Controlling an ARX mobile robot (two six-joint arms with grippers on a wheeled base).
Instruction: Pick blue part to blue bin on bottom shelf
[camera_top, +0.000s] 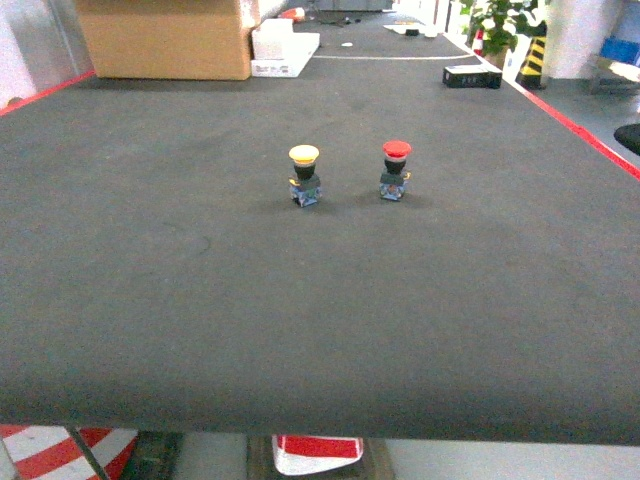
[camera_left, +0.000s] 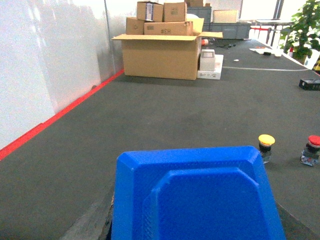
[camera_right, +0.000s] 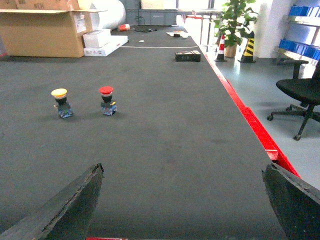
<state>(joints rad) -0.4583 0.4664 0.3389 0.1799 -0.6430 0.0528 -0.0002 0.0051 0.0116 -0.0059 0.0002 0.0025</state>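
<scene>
The blue part, a bright blue moulded plastic piece with bevelled corners, fills the bottom of the left wrist view. My left gripper is shut on it, and only dark finger edges show beside it. The part hangs above the dark table. In the right wrist view my right gripper is open with nothing between its fingers, held level short of the table's near edge. Neither gripper shows in the head view. The blue bin and the bottom shelf are out of view.
A yellow-capped push button and a red-capped one stand mid-table. Cardboard boxes and a white box sit at the far left. Red tape marks the table's right edge, with an office chair beyond it.
</scene>
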